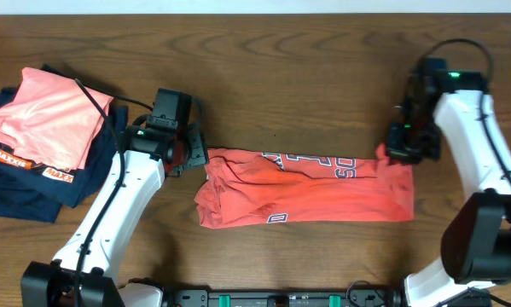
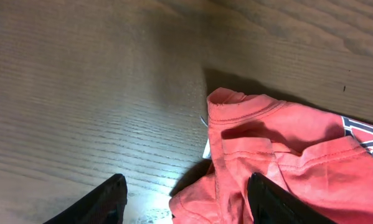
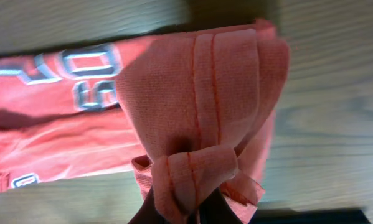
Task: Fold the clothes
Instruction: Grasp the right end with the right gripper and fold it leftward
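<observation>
Currently, the coral-red t-shirt (image 1: 306,192) is lying mid-table as a long band. The right gripper (image 3: 185,202) is pinching its right hem, and the left gripper (image 2: 187,190) is hovering partly open beside the left end. The crosswise fold is probably next, carrying the pinched end leftward.

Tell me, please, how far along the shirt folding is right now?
Done: the t-shirt lies folded lengthwise into a long band. In hand: the right gripper pinches the hem at one end, while the left gripper is open at the other end. Left: the crosswise folds.
</observation>
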`<state>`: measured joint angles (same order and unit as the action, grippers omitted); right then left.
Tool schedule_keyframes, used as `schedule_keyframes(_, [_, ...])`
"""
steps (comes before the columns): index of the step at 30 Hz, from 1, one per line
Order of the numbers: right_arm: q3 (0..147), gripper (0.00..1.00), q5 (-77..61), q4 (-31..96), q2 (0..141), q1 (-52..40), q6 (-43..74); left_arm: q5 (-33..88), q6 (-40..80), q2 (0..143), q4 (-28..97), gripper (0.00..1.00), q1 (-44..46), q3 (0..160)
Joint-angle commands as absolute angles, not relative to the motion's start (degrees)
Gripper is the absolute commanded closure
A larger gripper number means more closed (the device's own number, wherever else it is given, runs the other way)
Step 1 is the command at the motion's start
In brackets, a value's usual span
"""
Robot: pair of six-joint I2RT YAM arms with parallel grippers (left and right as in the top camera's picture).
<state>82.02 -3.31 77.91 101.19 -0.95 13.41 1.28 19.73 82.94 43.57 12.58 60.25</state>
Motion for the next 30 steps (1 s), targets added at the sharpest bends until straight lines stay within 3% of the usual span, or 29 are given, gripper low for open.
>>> schedule_keyframes(1, [82.56,0.98,-4.08,78.13,100.95,-5.43,18.94,1.04,20.49,82.72,44.12,0.36,12.45,61.19])
schedule_keyframes(6, [81.78,0.96,-4.47,78.7,100.95,-11.86,21.76,1.04,20.49,82.72,44.14,0.36,12.45,61.19])
schedule_keyframes(8, [81.45,0.88,-5.65,78.67,100.95,-14.2,21.78,1.04,20.49,82.72,44.12,0.36,12.45,61.19])
schedule_keyframes(9, [81.23,0.76,-6.63,78.43,100.95,-15.46,21.58,1.04,20.49,82.72,44.12,0.36,12.45,61.19])
schedule_keyframes(10, [81.19,0.58,-7.44,78.41,100.95,-16.67,21.58,1.04,20.49,82.72,44.12,0.36,12.45,61.19])
schedule_keyframes(11, [81.19,0.26,-8.27,77.71,100.95,-17.67,21.61,1.02,20.49,82.72,44.12,0.37,12.45,61.19])
schedule_keyframes(12, [81.19,0.05,-9.28,76.86,100.95,-18.79,21.06,1.04,20.49,82.72,44.12,0.36,12.45,61.19])
schedule_keyframes(13, [81.19,0.01,-9.47,76.44,100.95,-19.64,19.29,1.04,20.49,82.72,44.12,0.36,12.45,61.19])
schedule_keyframes(16, [81.19,0.01,-5.52,74.94,100.95,-20.99,19.29,1.04,20.49,82.72,44.1,0.36,12.45,61.19])
schedule_keyframes(21, [81.14,0.01,5.91,76.99,100.95,-20.34,28.73,1.04,20.49,82.72,44.14,0.36,12.45,61.19])
schedule_keyframes(30, [73.65,0.03,2.13,71.09,100.97,-19.9,23.59,1.04,20.49,82.72,44.1,0.36,12.45,61.19])
